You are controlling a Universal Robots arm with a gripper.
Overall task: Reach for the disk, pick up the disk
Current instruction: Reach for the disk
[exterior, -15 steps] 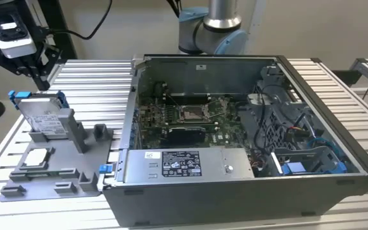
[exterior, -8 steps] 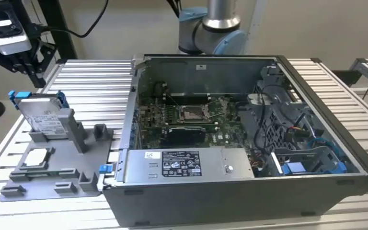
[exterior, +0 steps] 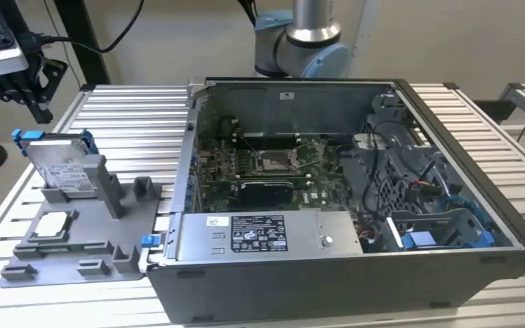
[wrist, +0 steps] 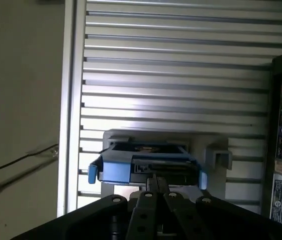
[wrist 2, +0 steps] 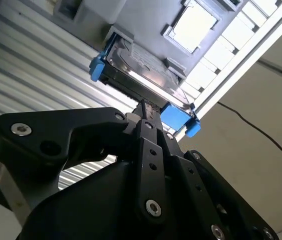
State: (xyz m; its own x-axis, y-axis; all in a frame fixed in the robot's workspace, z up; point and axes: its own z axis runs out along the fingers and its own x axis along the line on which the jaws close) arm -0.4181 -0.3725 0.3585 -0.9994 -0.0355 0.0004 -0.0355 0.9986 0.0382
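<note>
— Where's the disk?
— Flat silver-grey metal, blue-framed, standing on edge in the grey plastic holder, frame's left. My black gripper hangs just above it, fingers pinched together, empty.

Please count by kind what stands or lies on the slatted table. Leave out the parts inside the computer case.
disk: 1
square chip: 1
grey holder: 1
computer case: 1
memory stick: 1
Total: 5
</note>
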